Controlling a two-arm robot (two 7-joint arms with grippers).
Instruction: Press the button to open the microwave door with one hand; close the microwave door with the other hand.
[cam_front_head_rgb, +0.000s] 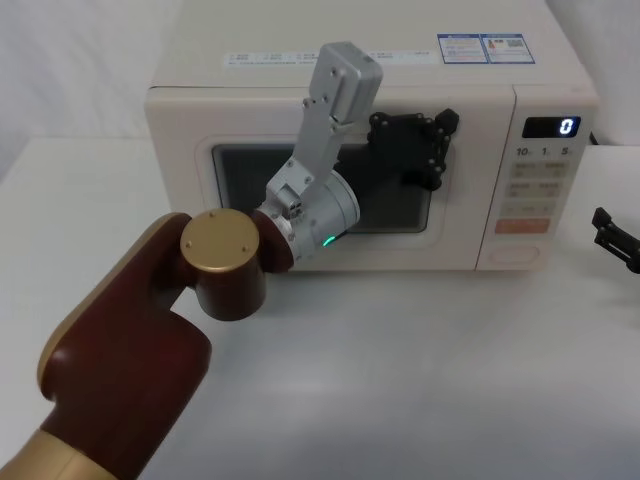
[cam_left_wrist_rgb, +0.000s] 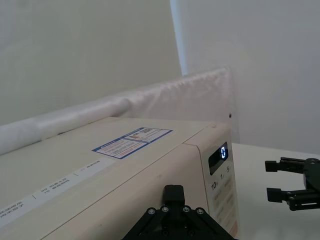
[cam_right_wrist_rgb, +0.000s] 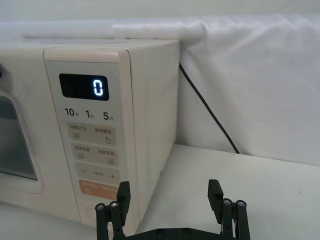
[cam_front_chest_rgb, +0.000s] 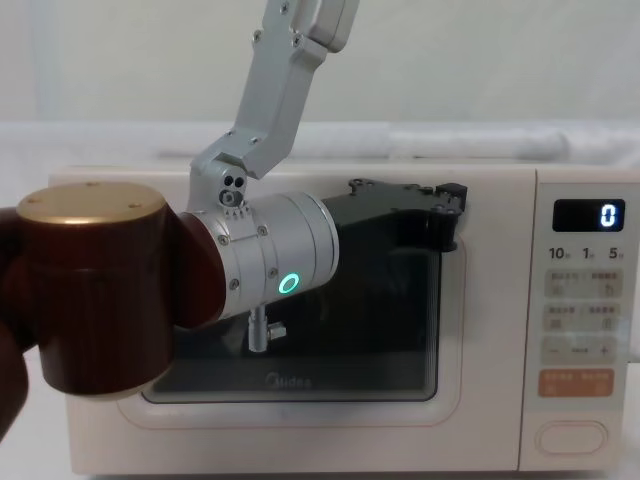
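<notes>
So the microwave door (cam_front_chest_rgb: 300, 390) sits flush and closed, taking up the left and middle of the oven's front. The left gripper (cam_front_head_rgb: 440, 135) is up against the door's upper right corner, right over the dark window; can't tell if its fingers are apart or together. The right gripper (cam_right_wrist_rgb: 170, 200) hangs off to the right of the oven, near the control panel (cam_right_wrist_rgb: 90, 140), fingers spread with nothing between them. The button (cam_front_chest_rgb: 572, 437) is at the panel's bottom, untouched.
</notes>
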